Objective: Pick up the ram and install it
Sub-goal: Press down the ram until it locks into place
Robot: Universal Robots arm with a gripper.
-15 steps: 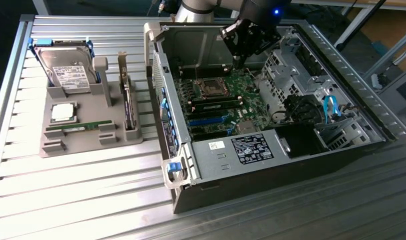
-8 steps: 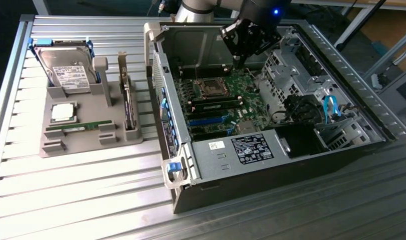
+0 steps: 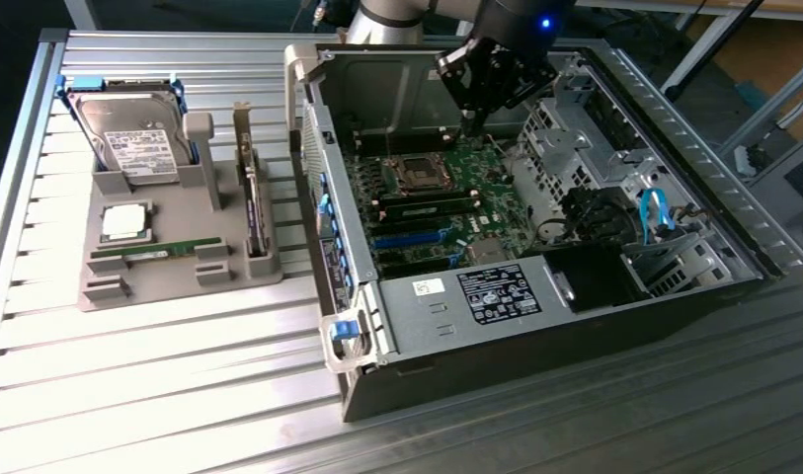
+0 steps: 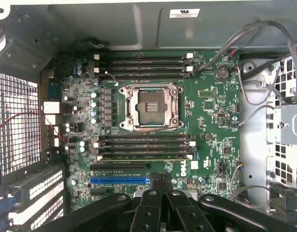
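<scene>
On the exterior view's left, a grey holder point(image 3: 177, 257) on the worktop point(image 3: 137, 385) keeps the parts apart; the ram point(image 3: 157, 251) lies in its slot there, well apart from the fingers. A hard drive point(image 3: 137, 138) and a silver chip point(image 3: 124, 221) sit nearby. The fingers point(image 3: 478, 104) hang shut and empty over the board point(image 4: 206, 106) inside the open computer case point(image 3: 533, 296), whose walls and loose cables point(image 4: 264, 43) crowd the approach.
</scene>
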